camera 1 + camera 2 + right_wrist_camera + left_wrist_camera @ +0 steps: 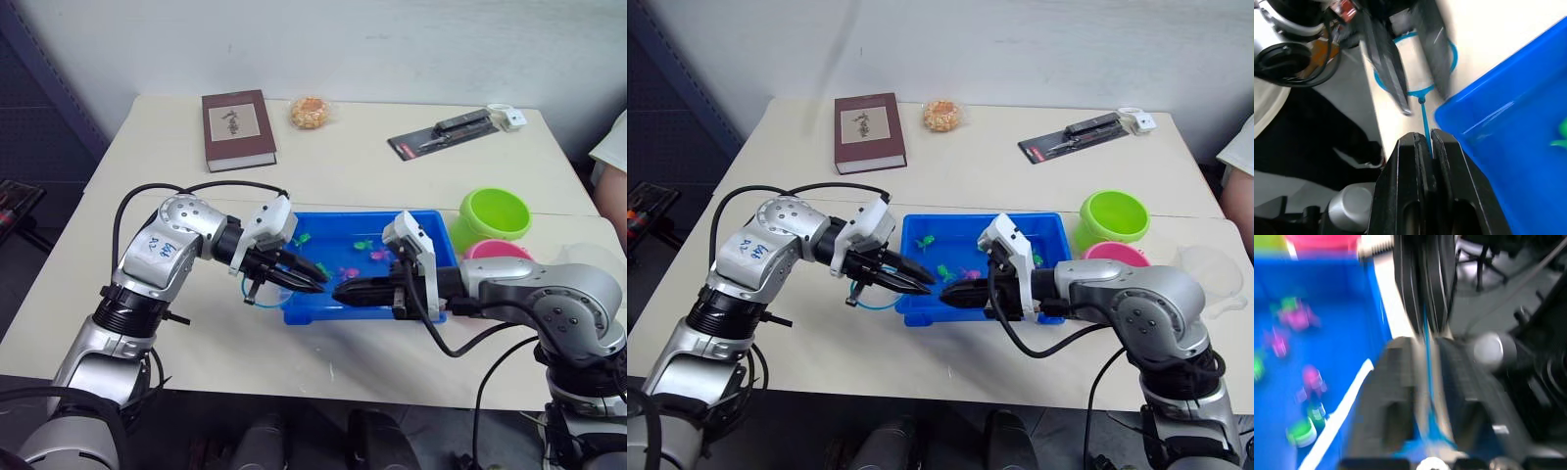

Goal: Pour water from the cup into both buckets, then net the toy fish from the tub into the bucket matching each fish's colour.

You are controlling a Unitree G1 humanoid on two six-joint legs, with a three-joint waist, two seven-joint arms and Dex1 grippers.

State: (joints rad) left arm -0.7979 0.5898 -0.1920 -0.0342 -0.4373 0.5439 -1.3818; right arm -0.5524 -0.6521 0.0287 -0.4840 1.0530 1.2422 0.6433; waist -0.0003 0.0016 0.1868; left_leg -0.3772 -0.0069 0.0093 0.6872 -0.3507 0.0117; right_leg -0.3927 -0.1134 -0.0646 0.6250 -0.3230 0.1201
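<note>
The blue tub (353, 220) sits mid-table with small green fish (302, 238) and pink fish (349, 272) in it. The net (1415, 63) has its light blue hoop over the table just outside the tub's front left corner. Its thin blue handle runs into my right gripper (1422, 139), which is shut on it. My left gripper (315, 279) faces the right one, fingers apart on either side of the hoop and handle. The green bucket (493, 213) and pink bucket (498, 251) stand right of the tub. The clear cup (1212, 269) is at the far right.
A brown book (238, 127) and an orange wrapped snack (312, 112) lie at the back of the table. A black packaged tool (446, 132) and a small white object (507, 117) lie at the back right. A person's sleeve (612, 147) shows at the right edge.
</note>
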